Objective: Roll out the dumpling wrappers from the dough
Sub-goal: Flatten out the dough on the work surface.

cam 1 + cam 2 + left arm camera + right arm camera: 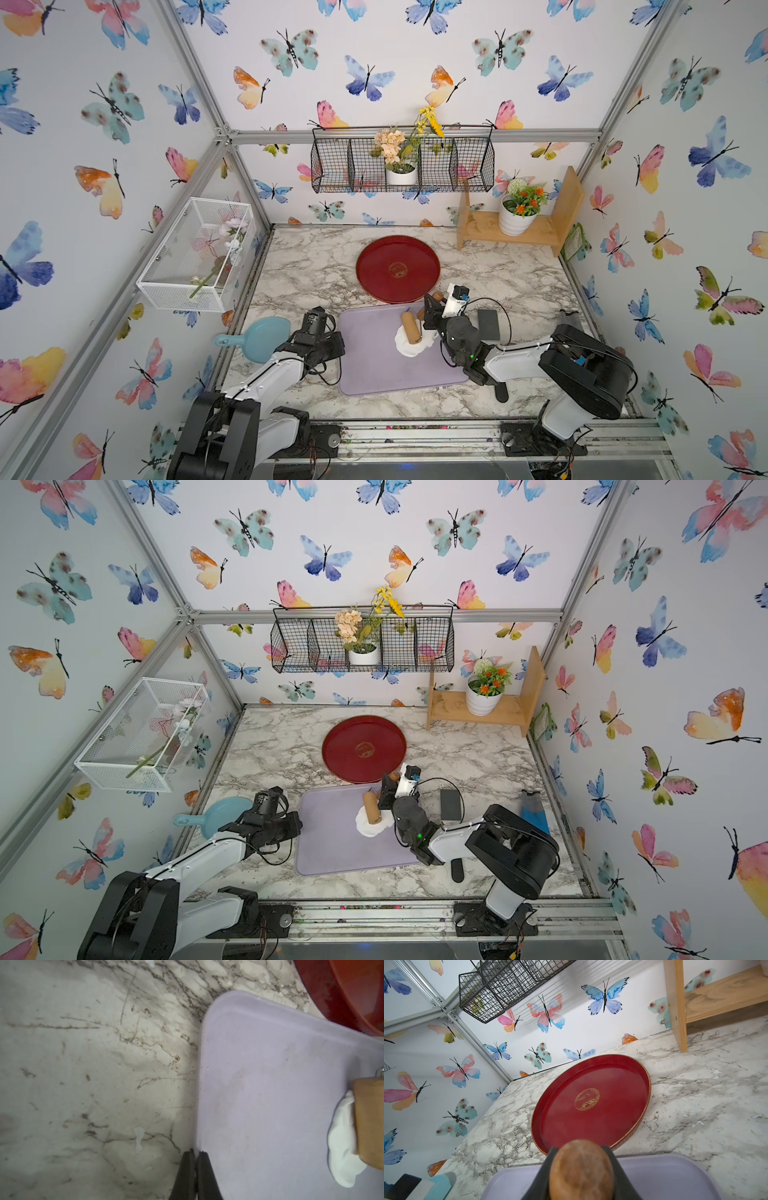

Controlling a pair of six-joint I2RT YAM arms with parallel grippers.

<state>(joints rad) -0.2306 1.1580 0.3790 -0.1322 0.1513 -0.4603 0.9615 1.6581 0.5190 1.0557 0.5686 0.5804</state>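
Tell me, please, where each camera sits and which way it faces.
Top views: overhead, facing down at the marble table; both arms show.
Left wrist: low over the table, facing the lavender mat's edge; shut left gripper shows.
Right wrist: facing the red tray; right gripper shut on the wooden roller's handle.
Shared: wrist views both show mat and tray.

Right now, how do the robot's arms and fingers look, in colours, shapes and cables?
The left arm and right arm have white shells between bulky black joints. Thin black cables loop beside each wrist. The right arm carries a small green light and a blue patch. The left fingers and right fingers are black, flat and tapered.
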